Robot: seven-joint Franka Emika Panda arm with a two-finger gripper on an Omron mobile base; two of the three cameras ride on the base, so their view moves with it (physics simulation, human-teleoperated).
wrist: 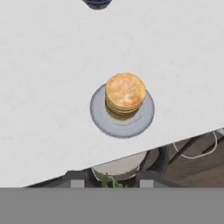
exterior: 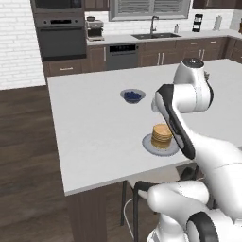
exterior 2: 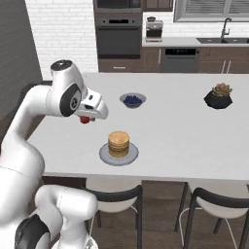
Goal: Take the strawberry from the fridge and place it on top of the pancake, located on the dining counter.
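White robot claw point(exterior 2: 86, 118) pinches the strawberry point(exterior 2: 85, 119) above the dining counter point(exterior 2: 185, 141), pancake point(exterior 2: 118, 141) beside it.

Back wall: white brick point(exterior: 19, 42).
Floor: dark wood planks point(exterior: 26, 156).
Window: slatted blinds point(exterior: 149, 8) above the sink point(exterior: 156, 35).
Built-ins: stacked wall oven point(exterior: 59, 35), dishwasher point(exterior: 122, 56), brown cabinets point(exterior: 184, 51).
Seating: dark-framed stools point(exterior 2: 116, 194) with pale seats, tucked under the island's near edge.

Left of centre, the gripper point(exterior 2: 86, 118) hangs over the white bench point(exterior 2: 185, 131), apparently clasping the strawberry point(exterior 2: 85, 119). The pancake point(exterior 2: 118, 143) sits lower centre; a berry bowl point(exterior 2: 133, 100) above.
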